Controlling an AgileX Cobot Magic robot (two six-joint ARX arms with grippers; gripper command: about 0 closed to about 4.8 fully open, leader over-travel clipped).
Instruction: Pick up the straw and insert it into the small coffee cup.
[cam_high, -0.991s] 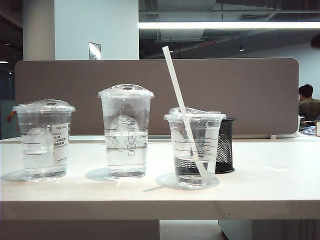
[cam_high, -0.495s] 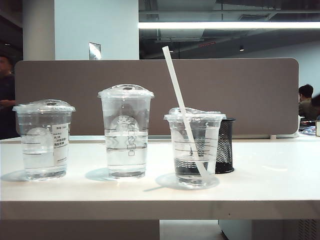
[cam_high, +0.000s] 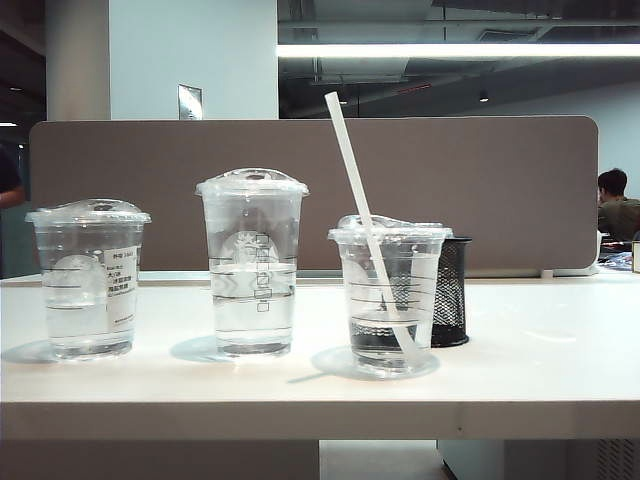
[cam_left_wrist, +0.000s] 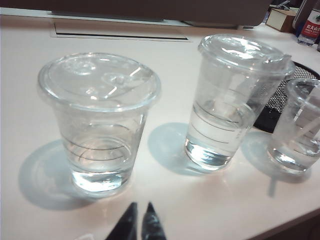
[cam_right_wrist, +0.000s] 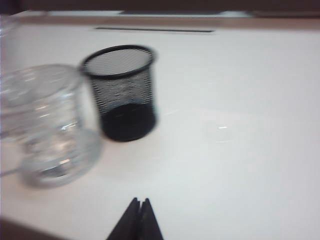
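Straw (cam_high: 363, 215) stands tilted through the lid of the small coffee cup (cam_high: 388, 295), lower end at the cup's bottom, top leaning toward the tall logo cup (cam_high: 252, 262). Black mesh holder (cam_high: 450, 290) sits just behind the small cup; labelled cup (cam_high: 88, 278) is farthest from it, past the tall one. All rest on the white table (cam_high: 540, 370). Left gripper (cam_left_wrist: 138, 216) hangs near the labelled cup, tips almost together, holding nothing. Right gripper (cam_right_wrist: 140, 206) hangs in front of the mesh holder, tips pressed together, empty.
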